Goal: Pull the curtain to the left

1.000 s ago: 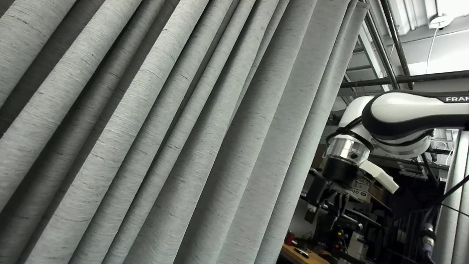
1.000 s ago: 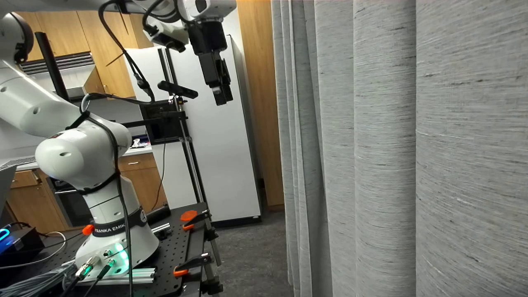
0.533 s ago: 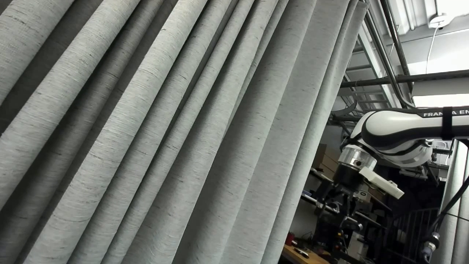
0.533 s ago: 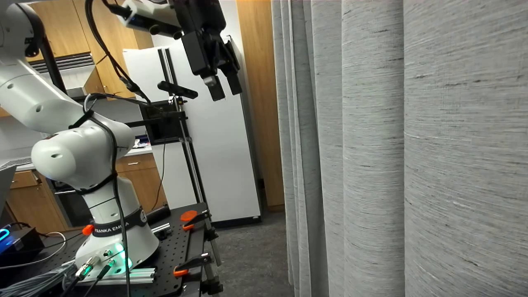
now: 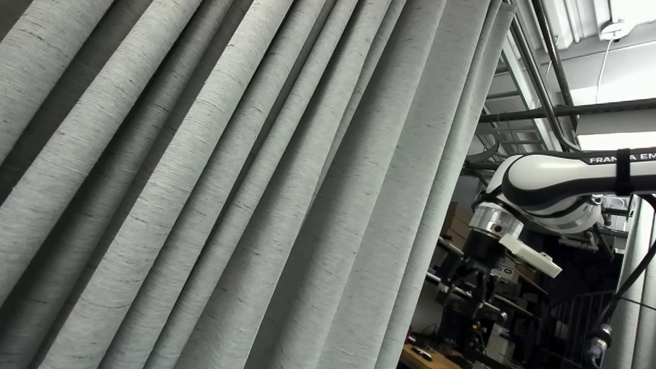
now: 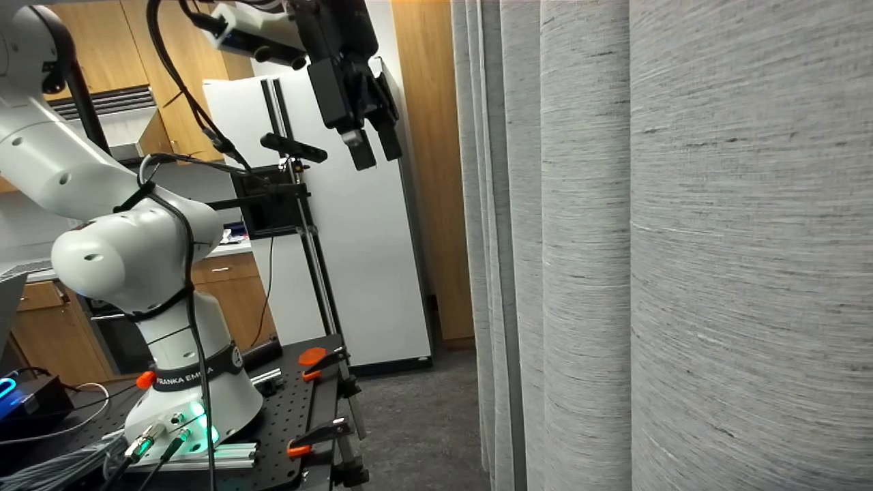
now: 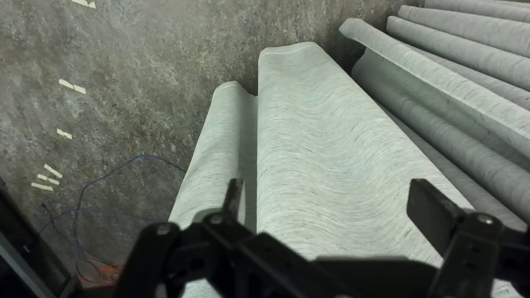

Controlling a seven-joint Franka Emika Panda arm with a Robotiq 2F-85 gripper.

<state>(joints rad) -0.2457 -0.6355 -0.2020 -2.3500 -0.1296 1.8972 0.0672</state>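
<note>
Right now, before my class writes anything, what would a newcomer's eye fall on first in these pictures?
Probably the big light-grey curtain, its slanting pleats filling the left and middle of an exterior view. Next, the white robot arm, at the left of an exterior view. In the wrist view, the dark fingers stand out below centre, spread apart against the pale pleats.

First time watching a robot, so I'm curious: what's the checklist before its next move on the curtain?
1. End effector open: ok, its fingers stand apart.
2. Curtain in the wrist view: ok, it shows between and beyond the fingers.
3. Curtain gripped: not ok, a gap shows between it and the end effector in both exterior views.
4. Curtain free to slide: cannot tell, no view shows how it is hung.
5. Cord clear of the curtain: cannot tell, it runs out of sight at the curtain's edge.
</note>
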